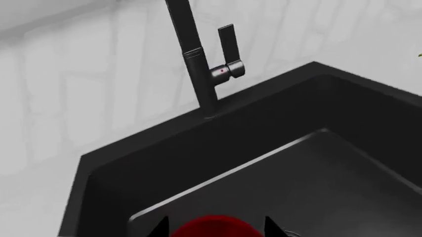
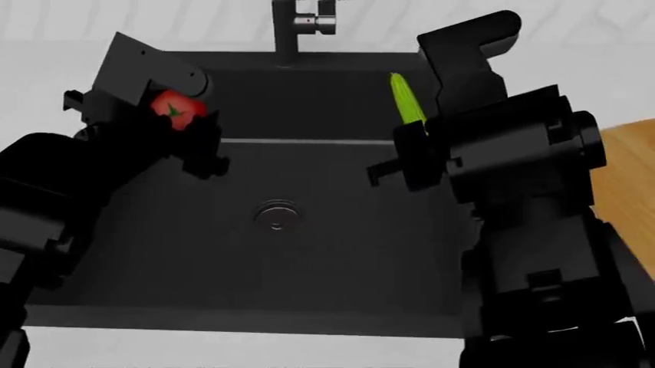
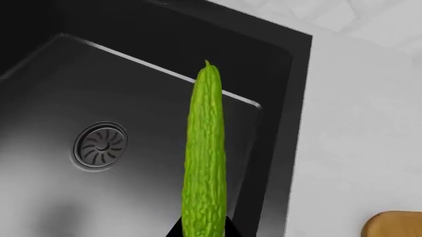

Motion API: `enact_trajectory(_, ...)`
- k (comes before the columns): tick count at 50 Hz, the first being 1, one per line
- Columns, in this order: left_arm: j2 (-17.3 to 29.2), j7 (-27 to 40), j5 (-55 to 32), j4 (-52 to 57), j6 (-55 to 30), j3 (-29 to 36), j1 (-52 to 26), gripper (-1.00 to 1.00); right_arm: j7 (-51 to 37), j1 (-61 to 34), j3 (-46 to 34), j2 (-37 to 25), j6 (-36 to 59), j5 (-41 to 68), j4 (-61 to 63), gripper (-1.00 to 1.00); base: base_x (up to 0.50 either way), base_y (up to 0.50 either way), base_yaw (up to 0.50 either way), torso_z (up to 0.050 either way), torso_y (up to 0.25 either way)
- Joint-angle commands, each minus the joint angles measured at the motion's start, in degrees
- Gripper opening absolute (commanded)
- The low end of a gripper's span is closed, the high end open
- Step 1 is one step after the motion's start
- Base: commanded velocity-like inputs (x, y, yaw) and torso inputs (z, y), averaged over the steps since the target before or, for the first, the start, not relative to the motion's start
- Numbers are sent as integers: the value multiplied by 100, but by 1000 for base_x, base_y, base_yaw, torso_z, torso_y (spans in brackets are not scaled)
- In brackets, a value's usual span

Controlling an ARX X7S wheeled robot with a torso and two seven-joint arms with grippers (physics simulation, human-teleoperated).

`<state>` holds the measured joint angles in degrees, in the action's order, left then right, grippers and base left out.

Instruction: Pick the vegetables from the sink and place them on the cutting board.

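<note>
Status from my end: both pickups look done, no placement yet. Nearest in the head view, my right gripper (image 2: 409, 146) is pinched on the cucumber (image 2: 407, 100), which sticks out past the fingertips above the sink (image 2: 338, 314) by its right wall. Right wrist view confirms it: cucumber (image 3: 205, 158) is clamped at its base, with the drain (image 3: 100, 146) on the basin floor below. It's slim, bumpy-skinned, bright yellow-green, tapering to a point.

Left gripper (image 2: 189, 126) is closed around the tomato (image 2: 176, 109), up near the sink's back-left corner. Tomato (image 1: 209, 226) is glossy red, round, green stem showing in the head view.

Cutting board (image 2: 627, 169) is off to the right on the counter, only an edge visible, nothing on it that I can see. Faucet (image 1: 197, 59) is at the back rim.

Left to do: carry both over and release on the board.
</note>
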<state>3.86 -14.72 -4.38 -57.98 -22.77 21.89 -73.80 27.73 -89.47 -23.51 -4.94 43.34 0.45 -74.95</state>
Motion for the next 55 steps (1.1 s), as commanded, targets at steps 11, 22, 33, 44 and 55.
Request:
enact_trajectory(11, -20, 321, -434, 481, -184, -98, 70, -100, 64, 204, -32, -243, 337, -3, 789, -100, 0, -500, 0, 0, 0)
enact_trajectory(22, 42, 242, -549, 838, -351, -69, 202, -100, 121, 786, -11, -625, 1568, 44, 2883, -100, 0, -500, 0, 0, 0)
enact_trajectory(33, 34, 262, -592, 873, -357, -18, 205, -100, 47, 910, 132, -743, 1868, 117, 3316, -100, 0, -500, 0, 0, 0)
enact_trajectory(44, 49, 328, -620, 1358, -566, 88, 304, -100, -22, 1031, 211, -814, 1927, 152, 3470, -100, 0, -500, 0, 0, 1)
enact_trajectory(55, 96, 388, -694, 1609, -724, 111, 356, -100, -69, 1087, 211, -808, 1794, 160, 3400, -100, 133, -480, 0, 0, 0)
